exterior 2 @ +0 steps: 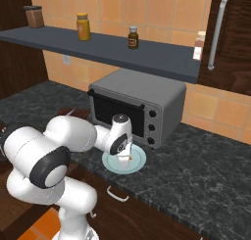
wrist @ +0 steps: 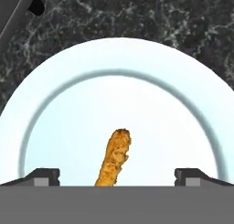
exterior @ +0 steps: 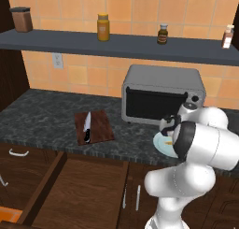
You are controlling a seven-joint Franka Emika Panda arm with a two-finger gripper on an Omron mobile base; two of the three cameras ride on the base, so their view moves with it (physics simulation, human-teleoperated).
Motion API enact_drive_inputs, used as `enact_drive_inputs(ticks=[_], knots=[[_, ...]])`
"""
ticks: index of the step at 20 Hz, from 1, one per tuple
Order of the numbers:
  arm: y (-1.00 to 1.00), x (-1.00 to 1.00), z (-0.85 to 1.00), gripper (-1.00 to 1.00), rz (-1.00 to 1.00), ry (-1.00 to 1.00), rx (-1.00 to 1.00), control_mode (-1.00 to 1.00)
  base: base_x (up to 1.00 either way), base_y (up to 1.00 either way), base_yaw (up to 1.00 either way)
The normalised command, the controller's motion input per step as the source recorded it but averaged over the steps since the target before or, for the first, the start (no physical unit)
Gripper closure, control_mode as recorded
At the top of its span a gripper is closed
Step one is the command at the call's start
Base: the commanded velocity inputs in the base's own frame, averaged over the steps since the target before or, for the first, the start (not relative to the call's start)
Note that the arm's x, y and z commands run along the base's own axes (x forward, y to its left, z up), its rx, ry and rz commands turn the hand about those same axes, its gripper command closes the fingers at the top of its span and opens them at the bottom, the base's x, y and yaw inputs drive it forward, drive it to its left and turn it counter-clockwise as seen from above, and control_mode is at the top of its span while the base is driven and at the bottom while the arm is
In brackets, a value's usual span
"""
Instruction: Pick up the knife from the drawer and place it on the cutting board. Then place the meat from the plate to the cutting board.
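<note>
The knife (exterior: 87, 126), black handle and pale blade, lies on the dark reddish cutting board (exterior: 95, 127) on the counter left of the toaster oven. Below the counter the drawer (exterior: 79, 193) stands pulled open, its lighter brown inside showing. The pale plate (exterior 2: 140, 161) (wrist: 137, 86) sits in front of the oven, partly hidden by my arm in the left base view (exterior: 159, 145). My gripper (exterior 2: 124, 155) (wrist: 117, 176) hangs open just above the plate, pointing down. The orange-tan meat (wrist: 116, 157) lies on the plate between the two fingertips, touched by neither.
A grey toaster oven (exterior: 161, 95) stands right behind the plate. A dark shelf (exterior: 116, 45) above carries jars and bottles. Cabinet fronts with white handles (exterior: 131, 197) lie below the counter. Dark counter stretches to the right of the plate (exterior 2: 206, 170).
</note>
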Motion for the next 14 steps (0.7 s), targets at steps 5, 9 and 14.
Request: enact_drive_inputs(ticks=[5,9,14], knots=[[0.00,0.14,-0.15,-1.00,-0.04,0.05,0.01,-1.00,0.00,0.00,0.00],[0.00,0.10,-0.20,-1.00,-0.03,0.07,0.01,-1.00,0.00,0.00,0.00],[0.00,0.10,-0.22,-1.00,-0.01,0.05,0.01,-1.00,0.00,0.00,0.00]])
